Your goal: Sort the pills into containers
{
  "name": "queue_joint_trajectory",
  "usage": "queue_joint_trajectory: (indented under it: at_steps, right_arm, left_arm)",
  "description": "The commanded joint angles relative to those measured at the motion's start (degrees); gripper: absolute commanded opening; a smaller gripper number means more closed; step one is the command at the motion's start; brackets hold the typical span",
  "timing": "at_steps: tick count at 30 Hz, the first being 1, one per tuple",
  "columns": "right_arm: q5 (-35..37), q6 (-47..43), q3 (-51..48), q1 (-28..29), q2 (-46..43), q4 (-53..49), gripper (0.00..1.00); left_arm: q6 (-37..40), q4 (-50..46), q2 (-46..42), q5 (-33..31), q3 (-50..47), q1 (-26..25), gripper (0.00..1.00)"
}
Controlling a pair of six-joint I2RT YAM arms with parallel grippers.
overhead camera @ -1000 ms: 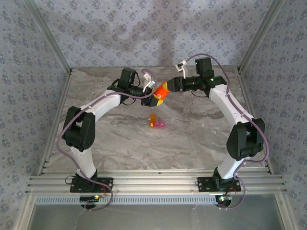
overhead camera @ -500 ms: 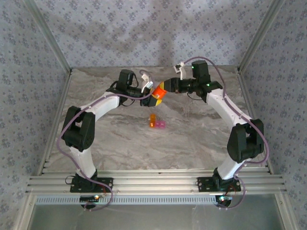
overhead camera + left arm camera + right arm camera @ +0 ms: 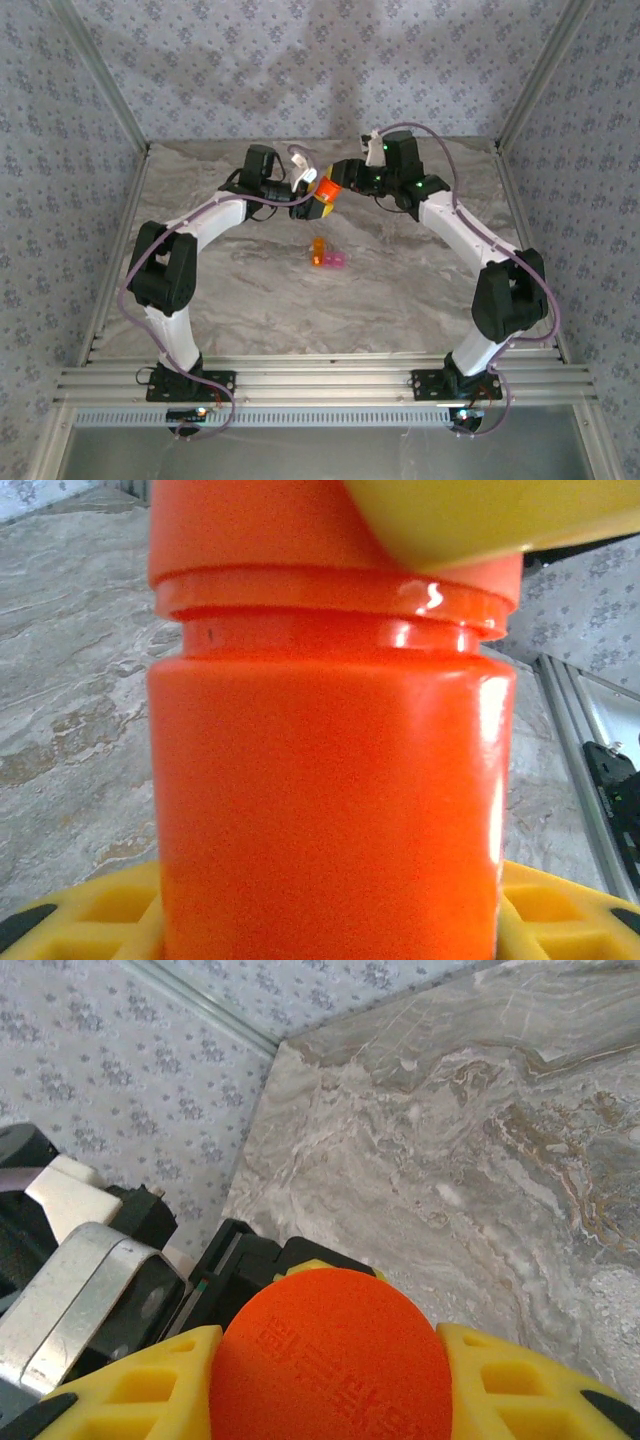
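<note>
Orange bottle (image 3: 325,189), arched arms (image 3: 210,215), left pincer (image 3: 316,205), right pincer (image 3: 336,178)

Both arms are raised from their bases and bent inward, so that an arch is formed in the overhead view. The left arm (image 3: 190,235) is stretched forward and to the right, and the right arm (image 3: 465,235) forward and to the left. The left gripper (image 3: 308,203) and the right gripper (image 3: 340,178) are set close together at the top of the arch. The left gripper's yellow fingers (image 3: 80,920) are closed on the body of a bottle (image 3: 320,780). The right gripper's yellow fingers (image 3: 130,1390) are clamped on either side of its cap (image 3: 335,1360).
</note>
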Motion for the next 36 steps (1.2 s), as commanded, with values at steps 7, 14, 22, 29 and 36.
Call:
queue_joint_trajectory:
  at_steps: [7,14,22,29,36]
  right_arm:
    - [-1.14,3.72,-1.58,3.36,-0.38,-0.47,0.23]
    - [-1.25,1.57,-0.49,1.86,-2.75,-2.03,0.39]
    - [-0.49,-0.11,0.99,0.90,-5.32,-4.30,0.61]
    - [-2.65,-5.04,0.78,-0.30,-8.12,-6.62,0.80]
    - [-12.33,-18.20,0.75,-4.55,-10.92,-16.81,0.85]
  left_arm:
    - [-0.27,6.63,-3.47,2.94,1.29,-1.98,0.00]
    - [0.70,5.13,-2.82,2.86,1.39,-1.88,0.00]
    - [0.90,4.94,-2.20,2.85,1.29,-1.61,0.00]
    - [1.01,4.79,-2.35,3.43,1.28,-1.27,0.00]
    - [2.66,3.10,-3.24,5.03,1.37,-0.65,0.00]
